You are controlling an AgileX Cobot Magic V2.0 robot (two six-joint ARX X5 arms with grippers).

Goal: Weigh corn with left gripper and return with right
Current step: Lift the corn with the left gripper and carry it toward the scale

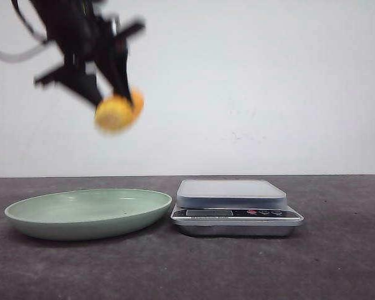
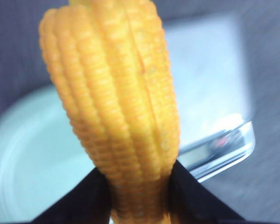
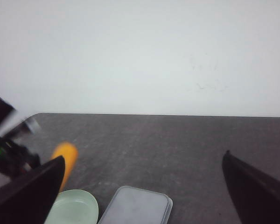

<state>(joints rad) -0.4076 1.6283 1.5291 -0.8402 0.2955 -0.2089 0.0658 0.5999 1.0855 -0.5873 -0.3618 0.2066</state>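
My left gripper [image 1: 115, 103] is shut on the yellow-orange corn [image 1: 117, 112] and holds it high in the air above the green plate [image 1: 31, 212], left of the scale [image 1: 232, 194]. In the left wrist view the ribbed corn [image 2: 116, 107] fills the frame between the two black fingers [image 2: 79, 200]. My right gripper [image 3: 142, 186] is open and empty, high above the scale [image 3: 137, 205]. The corn [image 3: 66, 161] and the left arm [image 3: 4, 149] show in its view, blurred. The right gripper is out of the front view.
The pale green plate [image 3: 77, 210] sits left of the silver kitchen scale with its grey platform and front display [image 1: 209, 213]. The dark grey tabletop [image 1: 337, 262] ends at a white wall behind.
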